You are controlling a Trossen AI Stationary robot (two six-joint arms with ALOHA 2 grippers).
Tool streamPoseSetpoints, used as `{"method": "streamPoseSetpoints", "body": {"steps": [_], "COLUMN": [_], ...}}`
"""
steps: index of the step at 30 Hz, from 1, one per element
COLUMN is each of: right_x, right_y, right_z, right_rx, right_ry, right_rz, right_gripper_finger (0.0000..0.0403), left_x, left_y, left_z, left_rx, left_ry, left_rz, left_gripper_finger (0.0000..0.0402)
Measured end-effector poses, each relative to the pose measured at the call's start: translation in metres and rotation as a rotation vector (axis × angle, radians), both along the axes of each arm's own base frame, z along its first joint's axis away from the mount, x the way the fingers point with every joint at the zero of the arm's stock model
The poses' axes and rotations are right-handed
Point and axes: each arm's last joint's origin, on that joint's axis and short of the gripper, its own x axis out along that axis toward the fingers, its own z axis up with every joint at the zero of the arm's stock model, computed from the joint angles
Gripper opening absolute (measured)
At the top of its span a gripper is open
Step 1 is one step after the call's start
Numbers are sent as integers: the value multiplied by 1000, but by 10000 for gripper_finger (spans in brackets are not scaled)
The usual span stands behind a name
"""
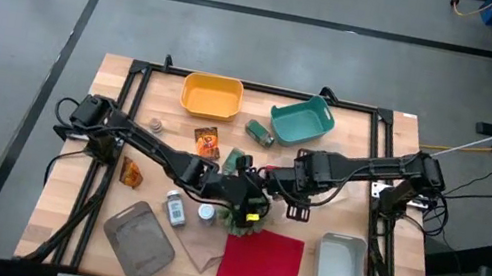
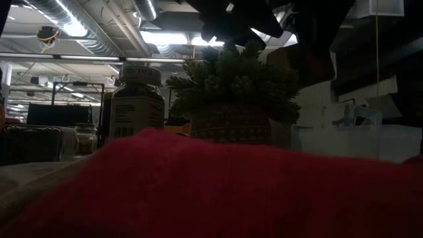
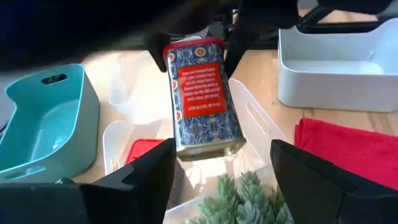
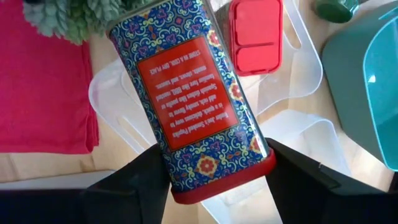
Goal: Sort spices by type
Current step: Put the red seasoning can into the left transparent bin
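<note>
A tall blue patterned spice tin with one red end and a red label (image 4: 193,102) hangs over a clear plastic tray (image 3: 255,115), with my right gripper (image 4: 217,186) shut on it. A red-lidded tin (image 4: 256,34) stands in that tray. My left gripper (image 3: 217,180) is open and reaches in level from the table's left. Its fingers stand either side of the space just short of the tin's lower end (image 3: 208,146), above the spiky green plant (image 3: 239,196). In the high view both grippers meet at the table's middle (image 1: 263,187). My right gripper pinches the tall tin at its red-rimmed upper end (image 4: 214,183) between its two fingers (image 4: 134,183). The fingers come from above and point down, one on each narrow side. The tin hangs lengthwise below them, slightly tilted, clear of the tray.
A yellow bin (image 1: 211,96) and a teal bin (image 1: 302,121) stand at the far side, with a green jar (image 1: 260,132) between them. A white bin (image 1: 342,270) and a red cloth (image 1: 258,270) lie near the front. Clear jars (image 1: 175,209), orange packets (image 1: 208,142) and a grey tray (image 1: 139,239) lie to the left.
</note>
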Motion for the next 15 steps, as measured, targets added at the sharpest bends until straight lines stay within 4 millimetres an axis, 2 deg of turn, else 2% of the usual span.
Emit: {"method": "streamPoseSetpoints", "body": {"steps": [15], "right_x": [8], "right_y": [2], "right_z": [1], "right_rx": [24], "right_ry": [-89], "right_rz": [8], "right_gripper_finger": [229], "left_x": [2], "left_y": [5], "left_z": [-2], "left_rx": [-26], "left_ry": [-34], "left_rz": [38], "left_gripper_finger": [246]}}
